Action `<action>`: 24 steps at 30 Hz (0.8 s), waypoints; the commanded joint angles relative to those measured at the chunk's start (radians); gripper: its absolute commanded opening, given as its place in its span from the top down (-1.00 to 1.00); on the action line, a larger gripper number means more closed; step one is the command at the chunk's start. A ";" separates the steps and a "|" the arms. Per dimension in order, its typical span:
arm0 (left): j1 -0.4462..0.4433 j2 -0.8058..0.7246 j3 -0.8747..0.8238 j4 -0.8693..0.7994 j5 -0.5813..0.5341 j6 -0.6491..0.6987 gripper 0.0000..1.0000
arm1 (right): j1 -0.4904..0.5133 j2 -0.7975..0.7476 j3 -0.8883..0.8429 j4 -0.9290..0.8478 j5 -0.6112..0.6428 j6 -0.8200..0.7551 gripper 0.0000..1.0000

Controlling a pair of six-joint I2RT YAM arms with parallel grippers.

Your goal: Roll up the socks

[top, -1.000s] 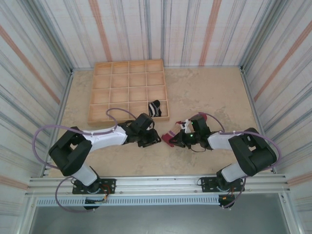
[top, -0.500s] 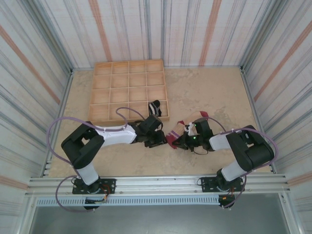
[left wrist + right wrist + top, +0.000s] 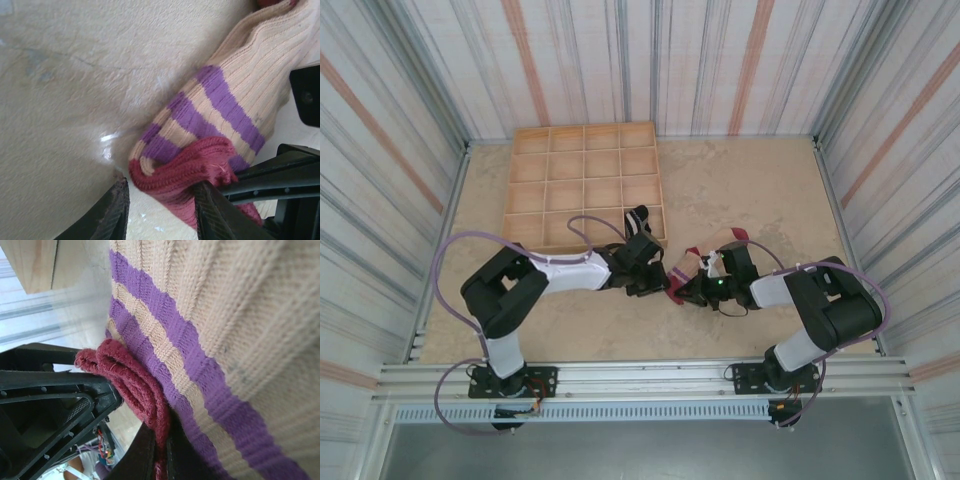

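Socks — two: beige sock (image 3: 678, 279), black sock (image 3: 638, 222) — one tray (image 3: 585, 127)

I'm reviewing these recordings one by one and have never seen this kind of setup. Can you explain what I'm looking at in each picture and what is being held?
These are two robot arms bolted at the near edge of a table, each ending in a two-finger gripper. The wide picture comes from a fixed camera overhead; the two close-ups come from cameras on the arms' wrists. On the table lies a wooden tray of square compartments, with a black striped sock in its near right corner compartment. Between the arms is a beige sock with purple stripes and a dark red cuff. The right gripper is shut on that cuff. The left gripper has its jaws open, one finger either side of the same cuff, not yet closed on it.
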 commanded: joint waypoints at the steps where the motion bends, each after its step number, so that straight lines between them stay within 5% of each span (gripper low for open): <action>1: -0.006 0.042 0.016 -0.033 -0.035 -0.014 0.23 | -0.010 0.033 -0.003 -0.080 0.045 0.000 1.00; 17: 0.014 0.106 0.118 -0.240 -0.057 -0.020 0.93 | -0.023 0.045 0.047 -0.137 0.018 -0.079 0.99; 24: 0.028 0.088 0.198 -0.395 -0.050 0.032 1.00 | -0.020 -0.115 0.124 -0.375 0.065 -0.226 0.28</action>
